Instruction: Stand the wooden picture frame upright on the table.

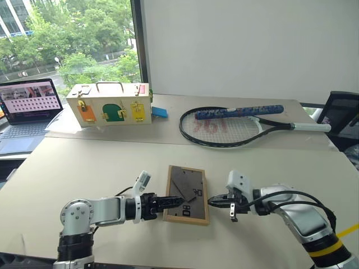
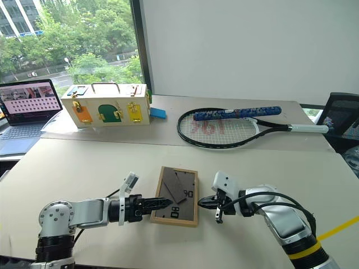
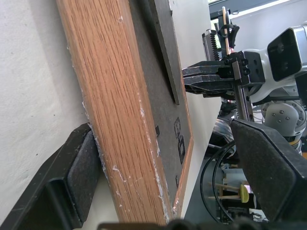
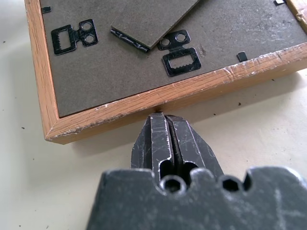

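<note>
The wooden picture frame [image 1: 193,212] lies flat on the beige table [image 1: 84,162], dark grey back and prop leg facing up. My left gripper [image 1: 175,200] is open at the frame's left edge. In the left wrist view that wooden edge [image 3: 120,120] stands between the two fingers, one pad [image 3: 79,175] close against it and the other [image 3: 268,167] well apart. My right gripper [image 1: 212,200] is shut, and its tips [image 4: 165,120] touch the frame's right edge [image 4: 158,98]. It holds nothing.
A pale wooden box with coloured doors [image 1: 109,103] and a small blue object [image 1: 159,112] stand at the back left. A tennis racket [image 1: 224,126] lies at the back centre. A laptop [image 1: 28,106] is at far left, a black chair [image 1: 342,115] at far right.
</note>
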